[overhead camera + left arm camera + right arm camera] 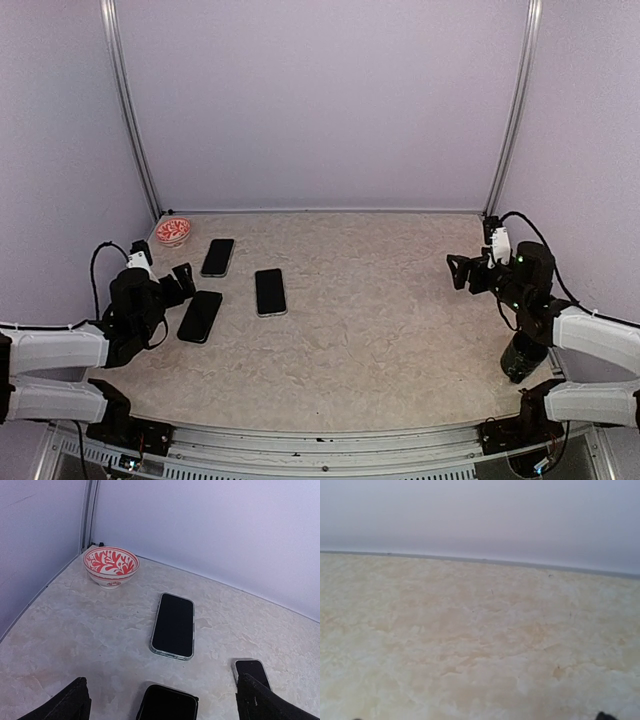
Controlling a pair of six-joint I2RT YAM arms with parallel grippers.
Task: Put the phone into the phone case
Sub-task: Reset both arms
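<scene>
Three flat dark slabs lie on the left of the table. One with a clear rim (216, 257) lies farthest back, and it also shows in the left wrist view (173, 625). A matte black one (200, 316) lies nearest my left gripper, its top edge showing in the left wrist view (167, 704). A light-edged one (270, 292) lies to the right, partly hidden behind a finger in the left wrist view (250, 669). I cannot tell which is phone and which is case. My left gripper (178, 283) is open and empty, just behind the black slab. My right gripper (458, 272) is open and empty at the far right.
A red-and-white patterned bowl (173, 231) stands in the back left corner, also seen in the left wrist view (111, 565). Lilac walls close the back and sides. The right wrist view shows only bare marbled tabletop (480, 630) and the back wall.
</scene>
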